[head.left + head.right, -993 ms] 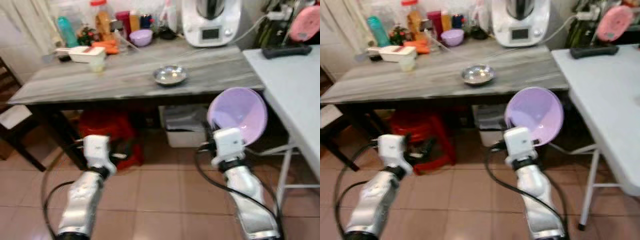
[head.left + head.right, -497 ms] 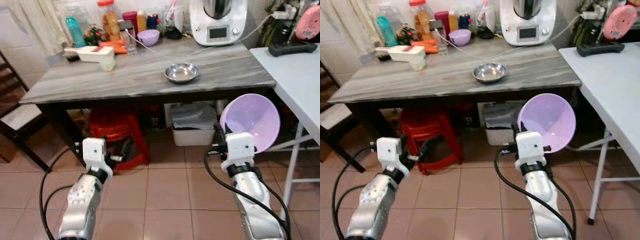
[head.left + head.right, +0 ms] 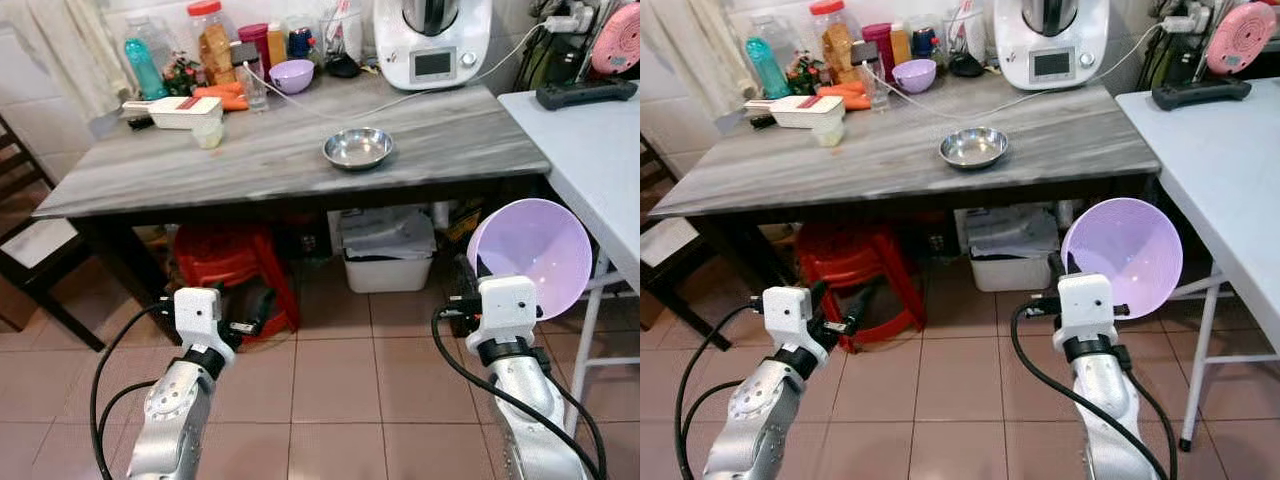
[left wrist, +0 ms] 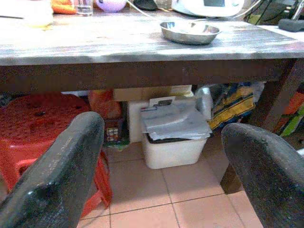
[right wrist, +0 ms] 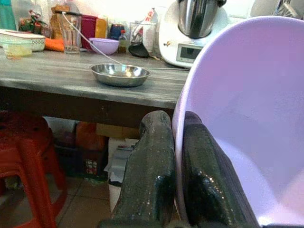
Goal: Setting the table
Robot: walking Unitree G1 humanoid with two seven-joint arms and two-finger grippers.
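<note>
The right gripper [image 5: 173,156] pinches the rim of a lilac bowl [image 3: 530,258], its two fingers pressed on either side of the wall; the bowl sits tilted on edge at the right of the head view, below the table edge. The left gripper [image 3: 845,312], lower left, has its fingers spread wide with nothing between them, above the tiled floor [image 3: 330,380]. A grey wooden table [image 3: 270,155] crosses the upper frame, with a steel dish [image 3: 357,147] near its middle. A red stool [image 3: 228,262] and a white bin [image 3: 388,262] stand beneath it.
</note>
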